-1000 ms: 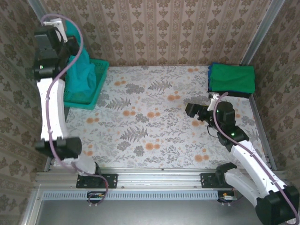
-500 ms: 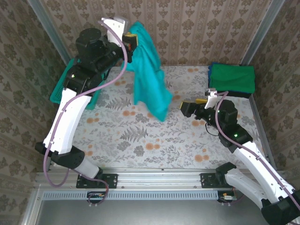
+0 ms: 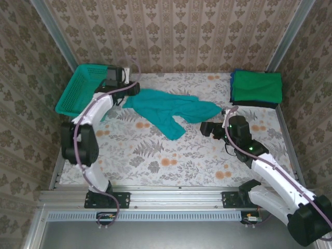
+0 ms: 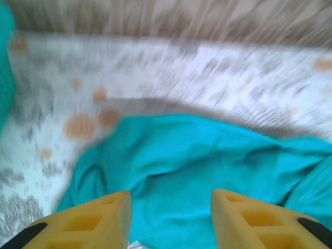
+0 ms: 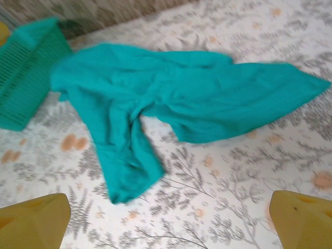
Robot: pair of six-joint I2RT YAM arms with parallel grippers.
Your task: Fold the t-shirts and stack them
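The left gripper (image 4: 170,199) moves quickly well above the teal t-shirt (image 4: 207,161) with its yellow fingers apart. The wrist view is blurred, but nothing looks pinched between them. The right gripper (image 5: 168,207) is spread wide and empty, pointing at the same shirt from the other side.

The shirt lies loose and crumpled on the table (image 3: 155,155), between the 2 grippers. One end is bunched near the left gripper, one end stretches toward the right gripper, and a twisted flap trails toward the near edge. It is not yet flattened or folded. The stack of folded t-shirts (image 3: 257,87), green on top, sits in the far right corner, well apart from it. The teal mesh basket (image 3: 78,93) stands tilted at the far left, just beside the left arm.

The main risk is probably a bad grasp. Closing on the bunched cloth could catch 2 or more layers, so the shirt would lift twisted rather than spread. Uneven pulling by the 2 grippers could drag it off-centre. A swing of the left arm could also knock the basket.
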